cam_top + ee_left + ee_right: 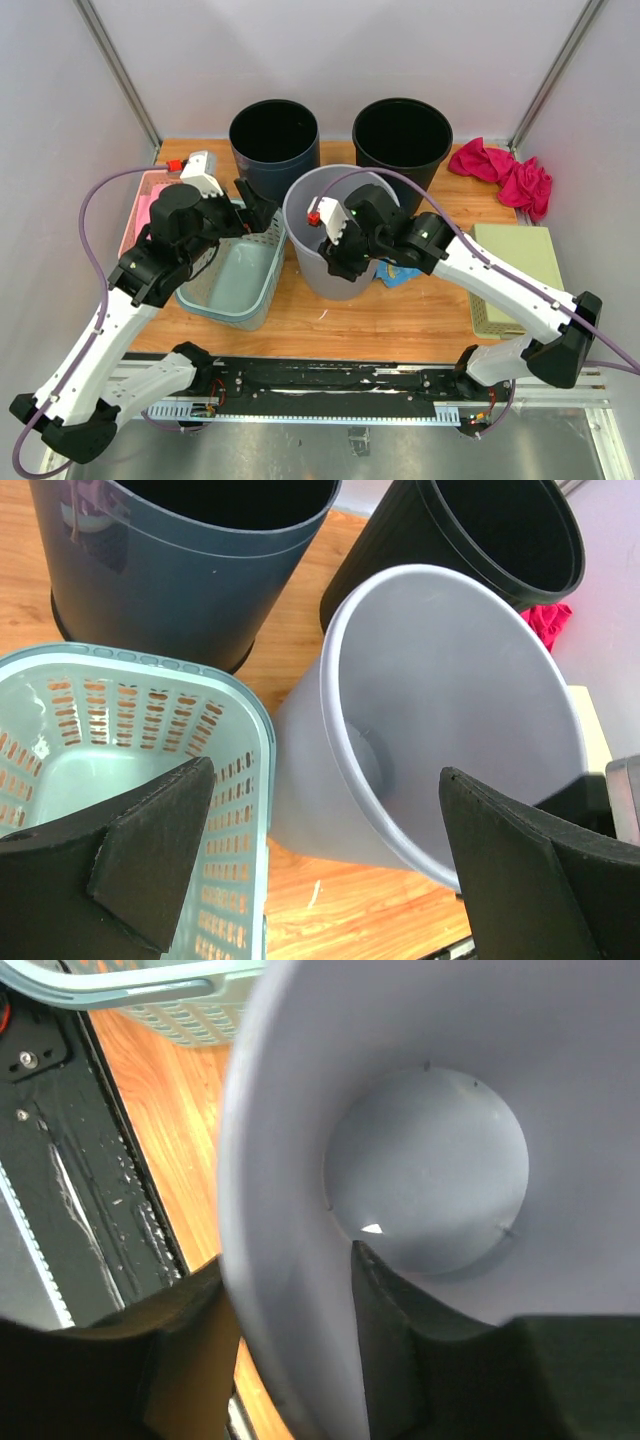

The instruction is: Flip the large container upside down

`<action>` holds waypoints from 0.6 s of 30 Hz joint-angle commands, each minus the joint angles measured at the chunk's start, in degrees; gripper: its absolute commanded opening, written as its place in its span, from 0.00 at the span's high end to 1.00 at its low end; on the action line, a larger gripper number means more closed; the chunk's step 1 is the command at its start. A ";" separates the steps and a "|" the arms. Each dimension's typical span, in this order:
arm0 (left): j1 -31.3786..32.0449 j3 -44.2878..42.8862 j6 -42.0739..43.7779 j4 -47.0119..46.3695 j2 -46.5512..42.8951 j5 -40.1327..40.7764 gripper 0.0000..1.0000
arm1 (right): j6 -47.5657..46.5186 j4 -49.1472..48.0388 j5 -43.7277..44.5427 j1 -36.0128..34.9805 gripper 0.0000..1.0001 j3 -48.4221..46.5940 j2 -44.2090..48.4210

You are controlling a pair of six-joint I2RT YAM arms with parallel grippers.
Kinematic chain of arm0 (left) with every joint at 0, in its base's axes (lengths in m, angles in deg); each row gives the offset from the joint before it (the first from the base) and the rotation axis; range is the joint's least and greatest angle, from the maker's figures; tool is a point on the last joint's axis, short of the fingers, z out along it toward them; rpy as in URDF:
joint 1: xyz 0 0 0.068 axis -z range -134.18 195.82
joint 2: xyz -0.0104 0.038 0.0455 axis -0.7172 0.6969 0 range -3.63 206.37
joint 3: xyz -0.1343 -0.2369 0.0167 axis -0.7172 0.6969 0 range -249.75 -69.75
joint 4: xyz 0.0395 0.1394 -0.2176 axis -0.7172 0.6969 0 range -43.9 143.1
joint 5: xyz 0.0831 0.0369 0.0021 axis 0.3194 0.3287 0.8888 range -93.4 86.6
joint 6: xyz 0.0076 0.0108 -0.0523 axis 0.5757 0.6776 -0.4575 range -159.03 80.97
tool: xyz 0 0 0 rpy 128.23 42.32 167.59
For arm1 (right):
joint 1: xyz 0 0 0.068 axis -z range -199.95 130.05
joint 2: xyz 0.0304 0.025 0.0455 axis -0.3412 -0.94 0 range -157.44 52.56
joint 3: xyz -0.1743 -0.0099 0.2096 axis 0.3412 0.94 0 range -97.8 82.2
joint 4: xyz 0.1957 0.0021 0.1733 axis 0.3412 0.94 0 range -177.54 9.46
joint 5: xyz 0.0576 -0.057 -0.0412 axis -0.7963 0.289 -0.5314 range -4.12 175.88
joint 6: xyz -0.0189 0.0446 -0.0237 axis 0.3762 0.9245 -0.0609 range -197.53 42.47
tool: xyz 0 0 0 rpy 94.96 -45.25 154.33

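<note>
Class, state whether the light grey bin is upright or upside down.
Upright, not yet flipped: the grey bin has its mouth facing up, bare floor visible inside; the right gripper is closing on its rim.

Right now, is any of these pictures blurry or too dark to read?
Top external: evenly lit and sharp, though the black bin and dark blue bin are dark inside. Left wrist: bins crisp, left fingers soft-edged. Right wrist: the grey bin blurs at its near rim, right fingers almost black.

Left tool [325, 855] spread wide, hovering. Right tool [290, 1300] closing on large container [305, 215] rim, arm bent inward.
</note>
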 commanded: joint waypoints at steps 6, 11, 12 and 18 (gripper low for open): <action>-0.36 -0.17 0.80 -1.79 -1.44 -1.74 0.01 | 5.33 4.61 1.29 -1.46 0.99 -5.66 2.30; -0.40 -1.21 0.66 -3.03 -1.14 -4.90 0.01 | 12.04 5.10 7.13 -1.30 1.00 -10.58 5.06; -0.40 -1.58 0.65 -3.26 -0.86 -5.92 0.01 | 14.05 4.41 8.49 -1.22 1.00 -10.87 6.03; -0.40 -2.92 1.35 -4.12 1.38 -11.16 0.01 | 32.15 -10.34 -0.49 7.95 1.00 0.87 17.75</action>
